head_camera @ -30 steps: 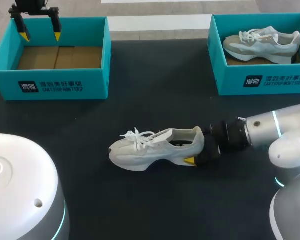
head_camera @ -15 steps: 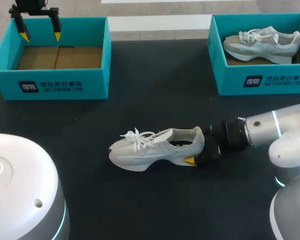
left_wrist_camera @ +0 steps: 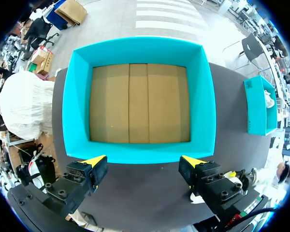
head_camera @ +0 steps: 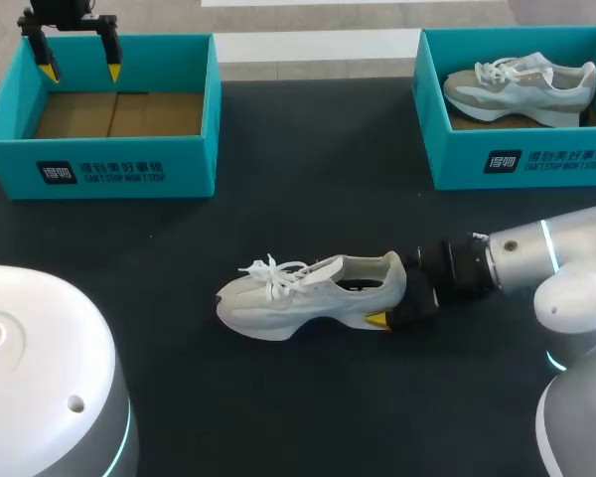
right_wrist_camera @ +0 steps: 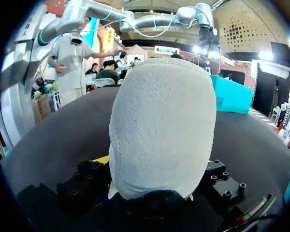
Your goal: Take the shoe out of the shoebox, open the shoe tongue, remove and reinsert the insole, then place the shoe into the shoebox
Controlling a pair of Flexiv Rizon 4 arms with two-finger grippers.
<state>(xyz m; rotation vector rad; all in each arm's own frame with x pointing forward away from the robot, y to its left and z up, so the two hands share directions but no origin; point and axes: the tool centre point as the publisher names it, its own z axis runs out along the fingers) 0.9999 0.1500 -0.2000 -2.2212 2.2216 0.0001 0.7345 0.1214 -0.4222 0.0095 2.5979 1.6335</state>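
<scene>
One shoe out, held by the heel.
The shoe (head_camera: 308,293) lies mid-table, toe left, the right gripper (head_camera: 385,296) clamped on its heel; the left gripper (head_camera: 79,70) hangs spread over the empty far-left shoebox (head_camera: 129,164). Nothing has moved this past second: the next step apparently has not begun.

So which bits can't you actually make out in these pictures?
- Insole: in the head view the shoe opening is only a dark gap, so I cannot tell whether it is inside.
- Laces and toe: in the right wrist view the shoe's heel blocks them.
- Right tool: in the head view the heel covers its far half, so its grip is unclear.
</scene>
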